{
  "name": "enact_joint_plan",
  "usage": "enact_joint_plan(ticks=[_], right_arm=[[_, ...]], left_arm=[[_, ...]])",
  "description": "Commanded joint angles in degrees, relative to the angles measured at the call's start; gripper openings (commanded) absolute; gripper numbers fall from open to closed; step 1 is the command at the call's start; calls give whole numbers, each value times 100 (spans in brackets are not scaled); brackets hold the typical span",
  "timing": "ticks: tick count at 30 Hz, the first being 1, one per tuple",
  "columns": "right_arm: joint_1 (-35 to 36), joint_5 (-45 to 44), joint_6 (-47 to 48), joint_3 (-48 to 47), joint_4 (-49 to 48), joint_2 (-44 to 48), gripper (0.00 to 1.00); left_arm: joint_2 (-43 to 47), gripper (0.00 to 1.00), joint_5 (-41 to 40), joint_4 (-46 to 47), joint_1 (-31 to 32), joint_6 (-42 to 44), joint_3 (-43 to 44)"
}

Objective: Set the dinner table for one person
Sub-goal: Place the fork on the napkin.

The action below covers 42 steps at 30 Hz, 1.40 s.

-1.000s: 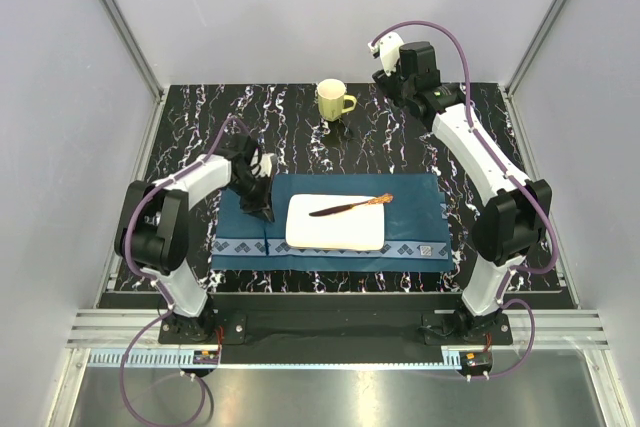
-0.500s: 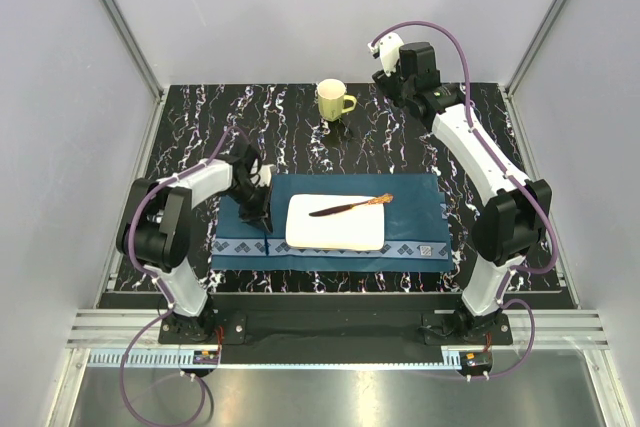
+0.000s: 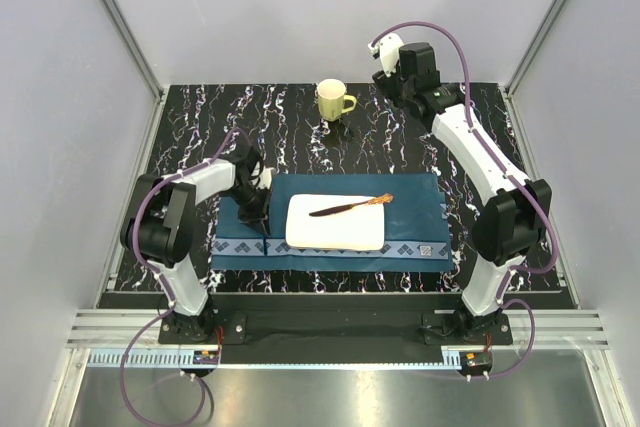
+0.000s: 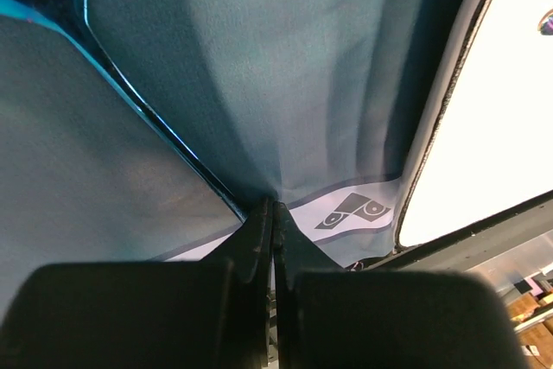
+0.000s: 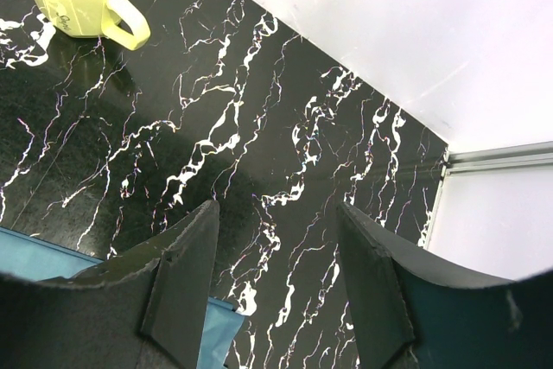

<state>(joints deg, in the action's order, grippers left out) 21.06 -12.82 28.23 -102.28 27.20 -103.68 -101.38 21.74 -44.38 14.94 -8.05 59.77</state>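
Broadly, the dinner table point(image 3: 200, 127) fills the floor of the white-walled enclosure from wall to wall, a flat, glossy black slab crossed by white and faintly tinted marble-like veins. No writing on it can be read. Toward its near edge lies a dark blue cloth placemat point(image 3: 410, 202), matte and woven-looking, with a paler band along the near side printed with angular square and diamond figures; these are patterns, not letters. On the placemat sits a white rectangular plate point(image 3: 335, 232) with rounded corners, smooth and shiny, and across it rests a slim utensil point(image 3: 345, 207), dark along most of its length with an amber, mottled end pointing right. At the back of the table, well apart from the placemat, stands a pale yellow mug point(image 3: 332, 99) with a loop handle on its right; the right wrist view shows a small dark mark on its side, too small to read. The left gripper point(image 4: 270, 209) has its black jaws pressed together, tips down on the left part of the placemat at the handle of a shiny dark blue utensil; whether it is caught between them cannot be told. The right gripper point(image 5: 276, 213) hangs over the back right of the table, jaws moderately apart, holding nothing.
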Motion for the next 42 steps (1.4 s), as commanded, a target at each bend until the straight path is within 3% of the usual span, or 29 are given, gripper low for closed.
enact_joint_plan(ticks=[1, 35, 42], right_arm=[[47, -36, -63, 6, -233, 216, 63], [47, -19, -45, -108, -250, 146, 64], [47, -36, -45, -134, -259, 129, 64]], left_arm=[[-83, 0, -354, -88, -17, 120, 167], [22, 0, -1031, -343, -17, 357, 202], [31, 0, -873, -396, -17, 401, 298]])
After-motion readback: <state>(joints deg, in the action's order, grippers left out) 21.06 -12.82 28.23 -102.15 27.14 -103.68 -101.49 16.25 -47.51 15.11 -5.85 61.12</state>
